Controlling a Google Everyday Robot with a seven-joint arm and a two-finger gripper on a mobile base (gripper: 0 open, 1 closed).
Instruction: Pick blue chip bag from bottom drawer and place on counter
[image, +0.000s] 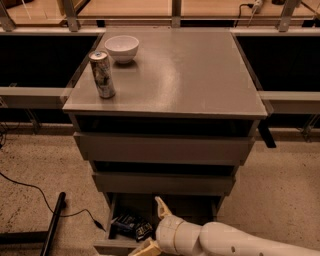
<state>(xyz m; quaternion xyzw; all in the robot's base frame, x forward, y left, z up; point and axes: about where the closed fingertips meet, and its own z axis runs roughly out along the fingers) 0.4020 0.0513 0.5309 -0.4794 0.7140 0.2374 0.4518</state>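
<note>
Blue chip bag (129, 225): dark navy, crinkled, w/ white lettering, lying flat in the left part of the bottom drawer (112, 246). That drawer is the lowest of 3, pulled out, w/ a plain grey-brown front. Desk (190, 75) up top: flat, grey-brown, slightly glossy. Claw (153, 227) is down in the drawer just beside the bag's right end, fingers spread apart.

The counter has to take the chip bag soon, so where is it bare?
The counter is bare across its middle and whole right side; the can and bowl crowd its left edge. The gripper is down in the bottom drawer by the blue chip bag.
</note>
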